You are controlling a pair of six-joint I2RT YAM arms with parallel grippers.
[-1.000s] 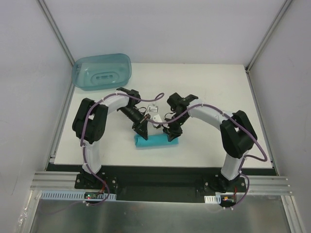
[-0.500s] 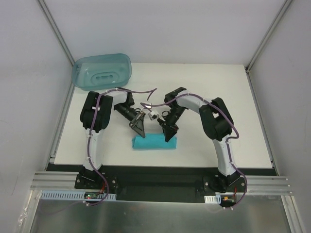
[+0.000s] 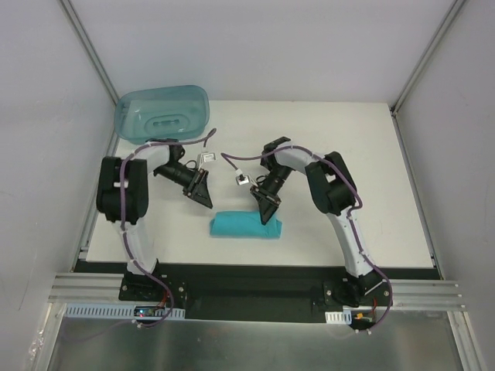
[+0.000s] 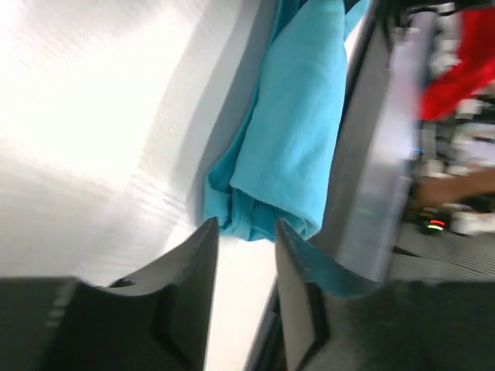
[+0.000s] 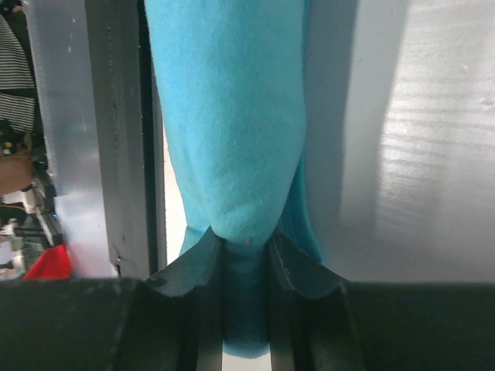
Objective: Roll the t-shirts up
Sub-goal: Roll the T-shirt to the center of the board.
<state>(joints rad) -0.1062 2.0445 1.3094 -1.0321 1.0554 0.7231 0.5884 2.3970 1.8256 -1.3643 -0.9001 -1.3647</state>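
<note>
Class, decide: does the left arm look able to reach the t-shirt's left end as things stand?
Probably yes. The left gripper hovers open just beside the t-shirt, with bare table between them; the right gripper pinches it near the other end.

**Bright, even top view; wrist cams rougher**

From above, the flat white table [image 3: 387, 154] is softly lit, with only faint shadows on it. Left wrist cam: pure glare up-left of the black left gripper [image 4: 245, 226], smeared blur to its right. Ahead of the black right gripper [image 5: 244, 238] the soft turquoise rolled t-shirt [image 5: 232, 116] looks sharp, grey shadow band on its right.
</note>
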